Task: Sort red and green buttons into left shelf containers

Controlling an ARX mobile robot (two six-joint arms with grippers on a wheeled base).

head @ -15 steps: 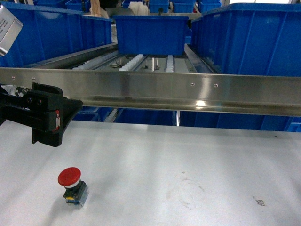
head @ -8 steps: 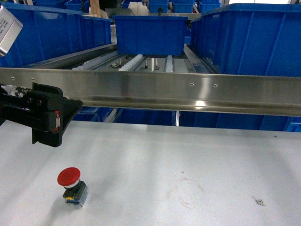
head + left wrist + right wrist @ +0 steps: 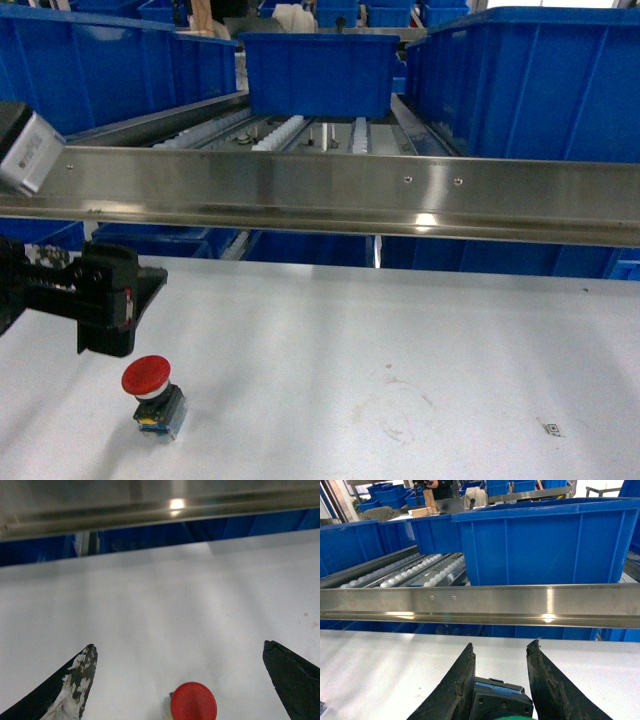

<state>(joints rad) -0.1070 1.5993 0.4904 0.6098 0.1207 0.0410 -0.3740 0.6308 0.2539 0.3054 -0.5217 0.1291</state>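
Two tools are at work. Left tool (image 3: 180, 680) hangs spread wide above the red button (image 3: 152, 390), which stands on the white worktop (image 3: 400, 340), its fingers still well short of the cap, apparently coming down to close on it. Right tool (image 3: 500, 680) pinches a dark block with a green cap (image 3: 501, 706), probably the green button, facing the blue bins (image 3: 90, 65) beyond the steel rail (image 3: 350, 195).

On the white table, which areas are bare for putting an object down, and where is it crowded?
The white table is bare from the steel rail forward, right of the red button; only faint marks there. It is crowded at front left, where the open left gripper hangs above the button.
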